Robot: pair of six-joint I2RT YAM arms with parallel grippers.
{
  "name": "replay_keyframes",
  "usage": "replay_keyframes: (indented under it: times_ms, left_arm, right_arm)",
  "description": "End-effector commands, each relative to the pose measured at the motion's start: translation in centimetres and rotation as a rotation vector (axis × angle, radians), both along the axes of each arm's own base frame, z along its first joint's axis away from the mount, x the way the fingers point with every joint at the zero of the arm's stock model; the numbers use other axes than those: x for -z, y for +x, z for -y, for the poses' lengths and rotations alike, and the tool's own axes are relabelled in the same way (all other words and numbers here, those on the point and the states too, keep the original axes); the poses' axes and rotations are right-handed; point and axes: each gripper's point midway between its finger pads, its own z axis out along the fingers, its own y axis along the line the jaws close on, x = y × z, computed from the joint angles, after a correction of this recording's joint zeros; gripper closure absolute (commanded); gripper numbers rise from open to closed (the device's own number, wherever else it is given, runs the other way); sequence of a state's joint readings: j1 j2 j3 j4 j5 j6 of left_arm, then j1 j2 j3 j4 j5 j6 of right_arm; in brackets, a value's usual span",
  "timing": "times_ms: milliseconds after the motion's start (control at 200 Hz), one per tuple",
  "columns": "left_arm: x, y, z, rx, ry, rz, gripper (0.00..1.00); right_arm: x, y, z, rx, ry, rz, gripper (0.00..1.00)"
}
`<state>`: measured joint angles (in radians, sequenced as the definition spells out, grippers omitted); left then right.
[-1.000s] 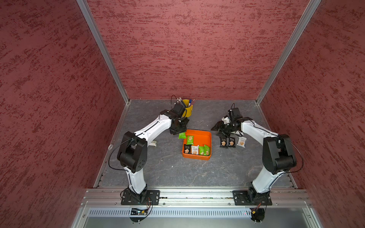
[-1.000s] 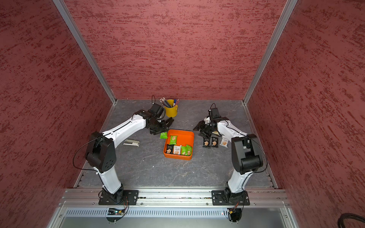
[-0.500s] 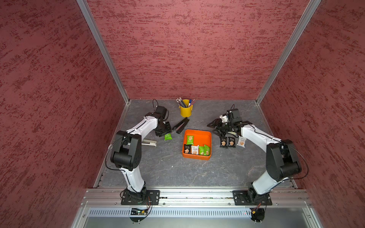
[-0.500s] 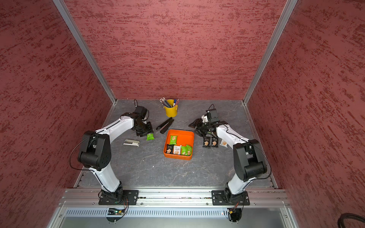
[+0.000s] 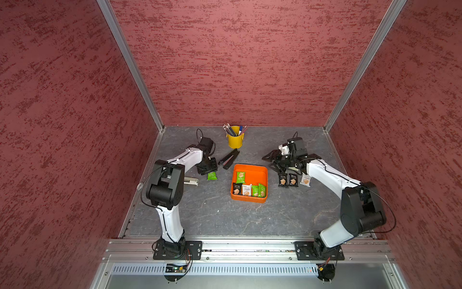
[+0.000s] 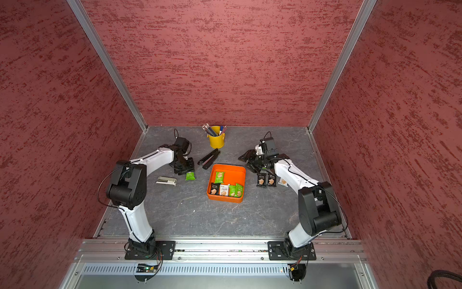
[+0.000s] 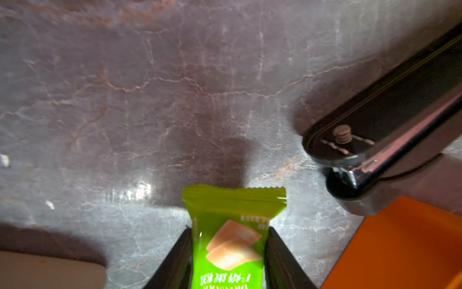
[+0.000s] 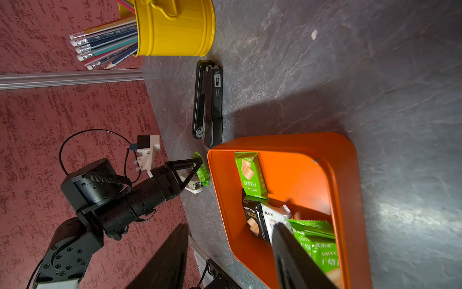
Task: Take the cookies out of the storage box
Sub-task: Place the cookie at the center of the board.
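The orange storage box [image 5: 250,167] sat just below the frame's centre in both top views, on the grey table [image 5: 225,215]; five cookies [image 5: 246,190] lay inside it, a green one alone near its upper left corner and a row of four along its lower wall, black, white, green, green; right of the box, near it but apart, two black packets [image 5: 282,180] and a white packet [image 5: 305,180] lay in a row on the table; just above them in the frame, beside the box's upper right corner, the right gripper [image 5: 269,161] stood with its fingers spread wide and nothing between them; left of the box a green packet [image 5: 212,176] lay between the fingers of the left gripper [image 7: 229,229], which were set narrowly against its two long edges; whether its free end touched the table could not be told; a black folded tool [image 5: 228,159] lay slantwise just above the box's upper left corner, a yellow pencil bucket [image 5: 235,140] stood above that, and a small grey stapler [image 5: 191,180] lay left of the green packet.
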<state>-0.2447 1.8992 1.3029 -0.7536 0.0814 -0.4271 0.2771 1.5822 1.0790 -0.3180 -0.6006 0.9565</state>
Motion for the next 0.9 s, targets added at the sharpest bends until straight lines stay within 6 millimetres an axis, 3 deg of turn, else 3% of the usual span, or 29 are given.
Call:
replay_keyframes:
  times_ms: [0,205,366,711,897]
  left_arm:
    - [0.6,0.0,0.0,0.031,0.041,0.007,0.49]
    - [0.4,-0.2,0.1,0.03,0.065,0.003,0.3]
    - [-1.5,-0.1,1.3,0.042,0.088,0.04,0.24]
    - [-7.2,-0.9,7.7,0.104,0.045,0.157,0.19]
    - [-9.2,-2.0,11.5,0.162,0.029,0.185,0.19]
  right_arm:
    - [-0.2,-0.4,0.4,-0.006,-0.038,0.011,0.42]
    - [-0.4,-0.4,0.5,-0.042,-0.076,0.015,0.41]
    - [-0.5,0.0,0.4,-0.07,-0.079,0.022,0.41]
    - [0.4,0.9,0.8,-0.116,-0.038,0.018,0.41]
    - [0.7,1.3,1.1,-0.128,-0.014,0.019,0.41]
